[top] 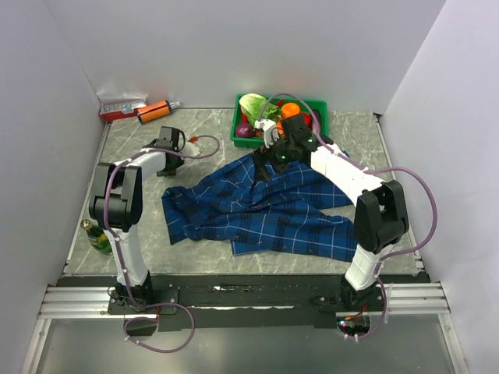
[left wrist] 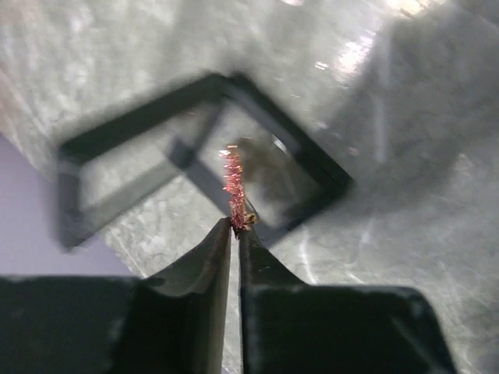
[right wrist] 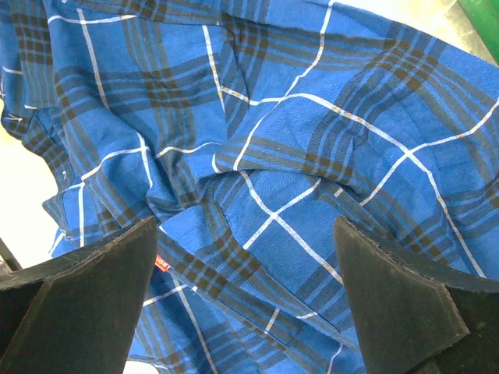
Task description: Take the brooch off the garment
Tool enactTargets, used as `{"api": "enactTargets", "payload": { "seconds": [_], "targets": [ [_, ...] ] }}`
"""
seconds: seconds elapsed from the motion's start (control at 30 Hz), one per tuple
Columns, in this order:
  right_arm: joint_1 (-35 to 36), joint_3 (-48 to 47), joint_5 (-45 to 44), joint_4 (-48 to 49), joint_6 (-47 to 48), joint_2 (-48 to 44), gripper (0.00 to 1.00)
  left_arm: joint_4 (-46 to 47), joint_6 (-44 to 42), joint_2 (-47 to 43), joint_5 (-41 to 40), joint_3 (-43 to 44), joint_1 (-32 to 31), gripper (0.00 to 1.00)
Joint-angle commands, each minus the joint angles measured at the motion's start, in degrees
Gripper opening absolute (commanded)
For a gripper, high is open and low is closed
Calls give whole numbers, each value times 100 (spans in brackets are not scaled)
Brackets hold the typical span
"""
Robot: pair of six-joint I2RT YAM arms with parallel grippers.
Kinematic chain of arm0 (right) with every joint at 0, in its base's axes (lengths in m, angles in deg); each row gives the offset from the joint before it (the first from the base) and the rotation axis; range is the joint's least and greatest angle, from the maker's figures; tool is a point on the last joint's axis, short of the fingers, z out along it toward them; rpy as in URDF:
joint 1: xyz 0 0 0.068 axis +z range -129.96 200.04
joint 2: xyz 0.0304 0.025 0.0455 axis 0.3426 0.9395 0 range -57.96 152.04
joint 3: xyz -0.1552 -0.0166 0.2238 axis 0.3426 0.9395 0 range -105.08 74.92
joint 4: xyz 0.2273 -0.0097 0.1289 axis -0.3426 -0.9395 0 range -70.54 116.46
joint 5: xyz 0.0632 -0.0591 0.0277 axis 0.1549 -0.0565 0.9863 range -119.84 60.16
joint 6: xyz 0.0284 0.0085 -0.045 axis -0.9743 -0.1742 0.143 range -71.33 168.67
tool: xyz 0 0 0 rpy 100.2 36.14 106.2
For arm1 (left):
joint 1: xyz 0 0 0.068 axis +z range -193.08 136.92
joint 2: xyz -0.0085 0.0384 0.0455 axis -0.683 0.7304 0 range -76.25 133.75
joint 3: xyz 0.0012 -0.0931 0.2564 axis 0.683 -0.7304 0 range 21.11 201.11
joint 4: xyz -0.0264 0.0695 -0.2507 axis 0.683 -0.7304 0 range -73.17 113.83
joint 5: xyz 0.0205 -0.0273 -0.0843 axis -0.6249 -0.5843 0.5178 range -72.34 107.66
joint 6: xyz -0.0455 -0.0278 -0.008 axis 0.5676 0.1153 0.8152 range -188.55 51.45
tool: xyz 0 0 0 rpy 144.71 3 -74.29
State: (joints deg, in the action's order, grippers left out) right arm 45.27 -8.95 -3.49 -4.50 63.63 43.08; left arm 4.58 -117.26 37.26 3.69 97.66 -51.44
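The left gripper [left wrist: 236,231], near the table's [top: 207,125] far left corner, has its jaws almost closed on the lower end of the brooch [left wrist: 233,185], which stands up from its tips. The right gripper [right wrist: 249,296] hangs wide open and empty over the garment [right wrist: 296,156] at mid-table.
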Motion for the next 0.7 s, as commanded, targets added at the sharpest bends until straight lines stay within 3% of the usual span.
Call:
{"api": "enactTargets", "payload": {
  "seconds": [0.0, 0.4, 0.57, 0.6, 0.63, 0.67],
  "targets": [
    [-18, 47, -42, 116, 95, -365, 100, 9, -25, -163, -106, -141, -69, 21],
    [-19, 47, -60, 117, 130, -365, 100, -667, 616, -382, 123, 403, -69, 48],
    [-45, 3, -42, 46, 200, -488, 100, -1581, 941, -856, 1069, 878, -43, 62],
    [-62, -15, -16, 20, 183, -514, 100, -1748, 951, -944, 1342, 931, -43, 68],
    [-54, -76, 10, 2, 165, -567, 100, -1967, 951, -1110, 1589, 1062, -17, 91],
    [-80, -102, 28, -15, 113, -602, 100, -2300, 907, -1199, 2200, 1098, 18, 97]
  ]
}}
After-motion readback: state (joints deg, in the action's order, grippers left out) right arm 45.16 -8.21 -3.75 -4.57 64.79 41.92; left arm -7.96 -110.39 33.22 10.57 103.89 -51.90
